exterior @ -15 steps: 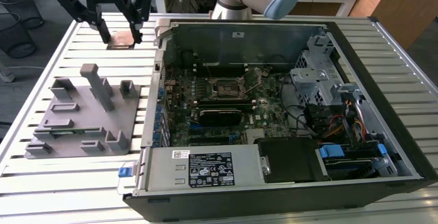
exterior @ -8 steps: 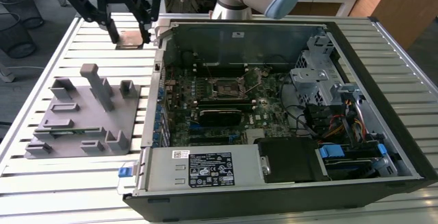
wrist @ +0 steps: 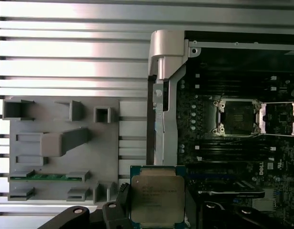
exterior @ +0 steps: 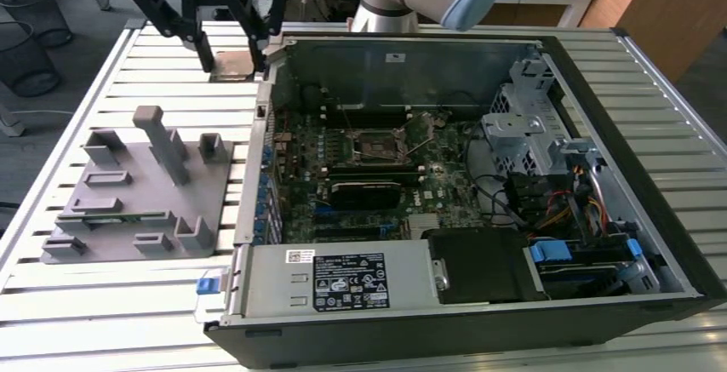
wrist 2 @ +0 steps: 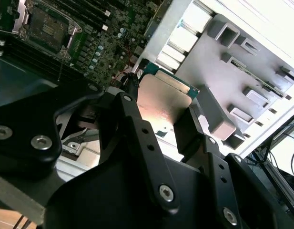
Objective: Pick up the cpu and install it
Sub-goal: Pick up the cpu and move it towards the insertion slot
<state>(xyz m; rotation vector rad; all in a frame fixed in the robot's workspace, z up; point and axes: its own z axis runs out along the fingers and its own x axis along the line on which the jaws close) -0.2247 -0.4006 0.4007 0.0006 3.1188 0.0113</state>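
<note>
Hand [exterior: 235, 67] clenching cpu [wrist: 157, 193] by opposite edges, holding it level above surface [exterior: 114, 91] beside computer case [exterior: 455, 70] far corner; socket [wrist: 237, 117] lying open for seating.

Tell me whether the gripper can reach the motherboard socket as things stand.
Probably yes. The gripper, shut on the chip, hangs beside the open case; the socket sits uncovered, its lid flipped open, nothing seen above it.
</note>
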